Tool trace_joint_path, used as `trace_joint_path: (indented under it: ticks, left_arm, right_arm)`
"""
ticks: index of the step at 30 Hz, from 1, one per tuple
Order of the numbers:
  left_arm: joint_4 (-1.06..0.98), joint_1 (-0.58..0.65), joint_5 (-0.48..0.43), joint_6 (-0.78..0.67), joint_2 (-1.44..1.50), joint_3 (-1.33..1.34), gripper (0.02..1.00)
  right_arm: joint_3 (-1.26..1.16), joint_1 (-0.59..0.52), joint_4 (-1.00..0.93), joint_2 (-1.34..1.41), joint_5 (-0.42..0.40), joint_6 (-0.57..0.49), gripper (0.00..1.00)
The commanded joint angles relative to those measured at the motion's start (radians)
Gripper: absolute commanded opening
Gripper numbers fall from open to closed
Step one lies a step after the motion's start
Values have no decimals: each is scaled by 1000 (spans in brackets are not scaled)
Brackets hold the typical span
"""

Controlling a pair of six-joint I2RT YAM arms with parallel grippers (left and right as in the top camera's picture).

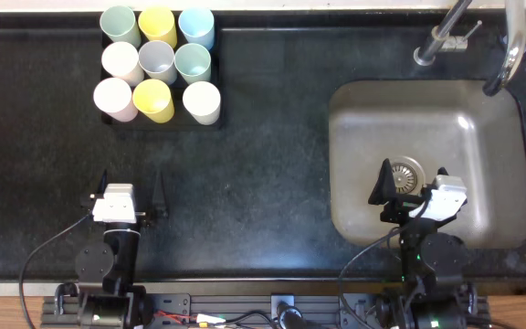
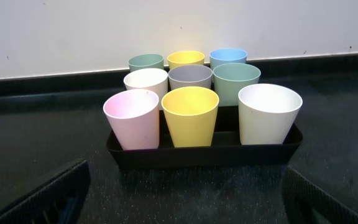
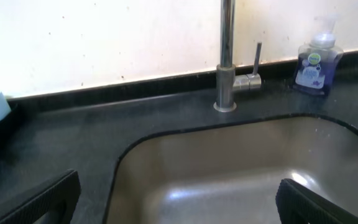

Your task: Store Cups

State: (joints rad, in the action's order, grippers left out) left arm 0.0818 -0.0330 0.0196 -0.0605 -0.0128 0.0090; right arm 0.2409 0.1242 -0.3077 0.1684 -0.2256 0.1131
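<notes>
Top: nine cups (image 1: 158, 59) upright in tray (image 1: 178, 121), packed tight, so storing looks done. My left pincer (image 1: 132, 189) near tray, released, empty.
Left wrist: tray straight ahead.
Right wrist: my right pincer (image 3: 179, 205) released over sink (image 3: 229, 168), well apart from tray.

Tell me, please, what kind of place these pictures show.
Most likely a kitchen counter. A steel sink is set into a dark worktop, with a tap and a soap bottle behind it, and nine coloured cups stand in a black tray.
</notes>
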Motion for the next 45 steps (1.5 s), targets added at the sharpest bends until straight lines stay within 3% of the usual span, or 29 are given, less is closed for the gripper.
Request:
trace_joint_path:
  ticks: [1, 6, 12, 45]
  left_arm:
    - [2, -1, 8, -18, 10, -1, 998]
    - [2, -1, 8, -18, 10, -1, 998]
    - [2, -1, 8, -18, 10, -1, 1000]
    - [0, -2, 7, -18, 10, -2, 998]
  right_arm:
    - [-19, -21, 10, -76, -11, 10, 998]
    - [-109, -54, 28, -165, -11, 10, 993]
    - [-237, -53, 257, -165, -9, 10, 998]
    - [-237, -53, 253, -165, -8, 10, 998]
